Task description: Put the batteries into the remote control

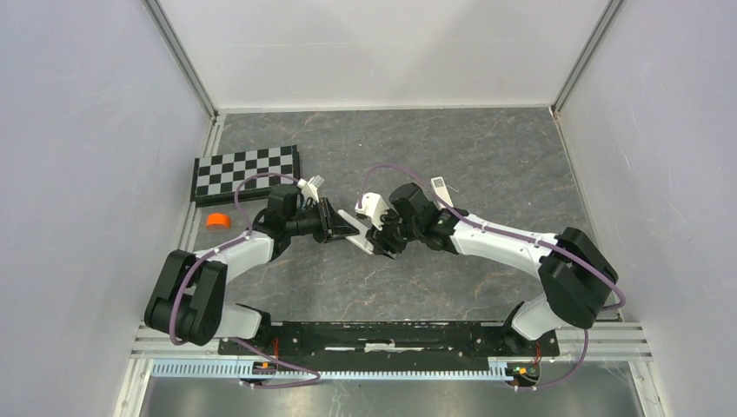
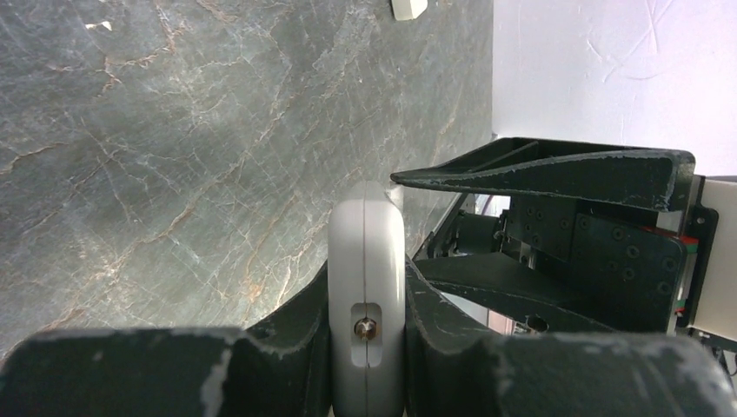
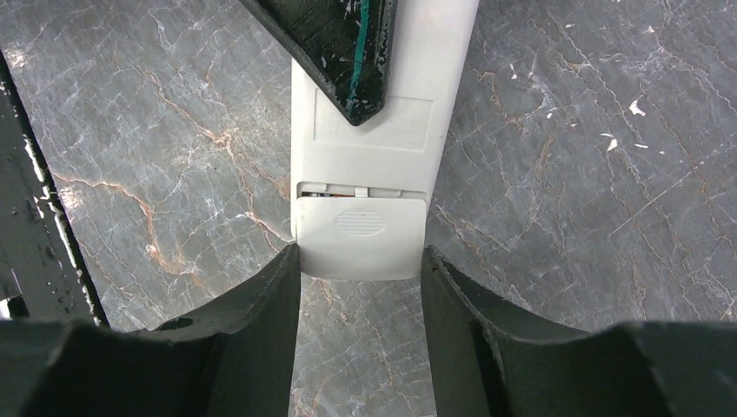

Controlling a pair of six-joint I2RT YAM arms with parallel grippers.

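Note:
The white remote control (image 1: 355,220) hangs above the table between both arms. My left gripper (image 2: 366,278) is shut on it, and in the left wrist view the remote control (image 2: 366,243) shows edge-on. In the right wrist view its back faces me, and the ribbed battery cover (image 3: 361,234) leaves a thin slit toward the body. My right gripper (image 3: 361,256) clamps the cover end, one fingertip on each side. A left finger (image 3: 348,52) lies across the remote's upper back. The batteries are hidden; the slit is too narrow to tell what is inside.
A checkerboard plate (image 1: 246,171) lies at the back left, with a small orange object (image 1: 217,220) beside it near the left wall. A small white piece (image 1: 440,185) rests behind the right gripper (image 1: 381,241). White walls enclose the dark marble table (image 1: 487,148).

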